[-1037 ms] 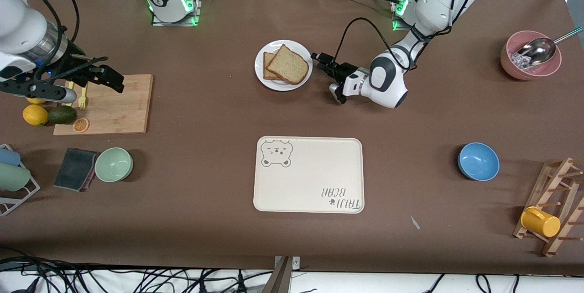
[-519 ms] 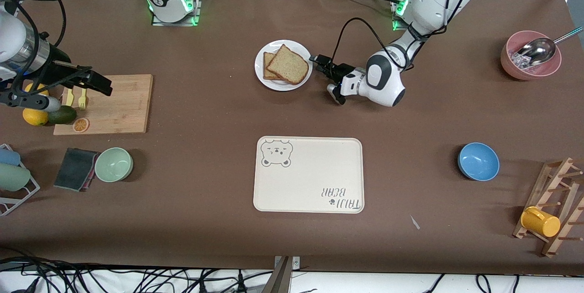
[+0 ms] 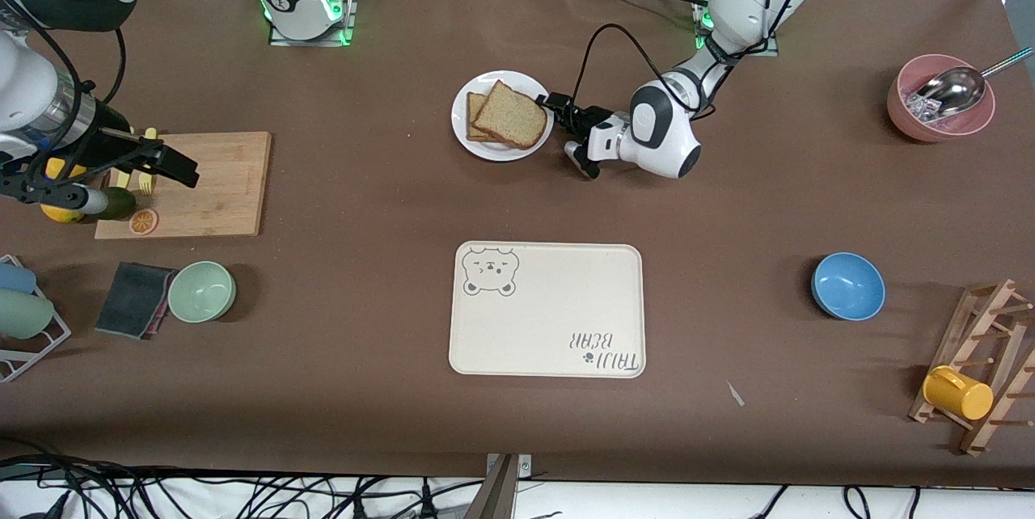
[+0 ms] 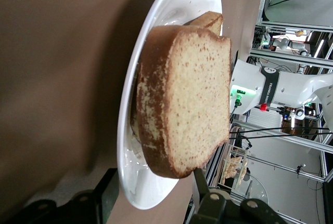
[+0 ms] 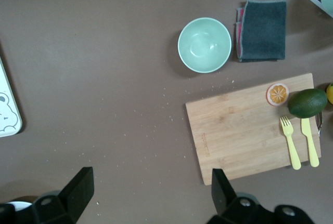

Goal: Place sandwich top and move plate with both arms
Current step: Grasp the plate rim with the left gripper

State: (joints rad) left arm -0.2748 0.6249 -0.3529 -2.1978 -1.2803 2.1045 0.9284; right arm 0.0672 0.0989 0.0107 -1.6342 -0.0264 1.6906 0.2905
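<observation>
You see the sandwich top (image 3: 514, 112), a speckled, domed slice with a darker crust, lying on the round white plate (image 3: 492, 149) and covering most of a second slice (image 3: 474, 114); whatever sits under it is hidden. The plate lies midway between the two bases, farther from the front camera than the cream tray (image 3: 547, 310) with its bear drawing, with bare brown table between them.

The left gripper (image 3: 556, 106) sits low at the plate's rim on the left arm's side. In the left wrist view its black fingers (image 4: 109, 193) stand apart on either side of the rim, spread and pinching nothing; their tips are in view near the bottom of the plate.

The right gripper (image 3: 166, 159) hangs over the bamboo cutting board (image 3: 210, 187) at the right arm's end, where it waits, fingers (image 5: 78, 186) spread wide and empty. That arm partly hides the avocado (image 3: 120, 202) and a lemon (image 3: 61, 213).
</observation>
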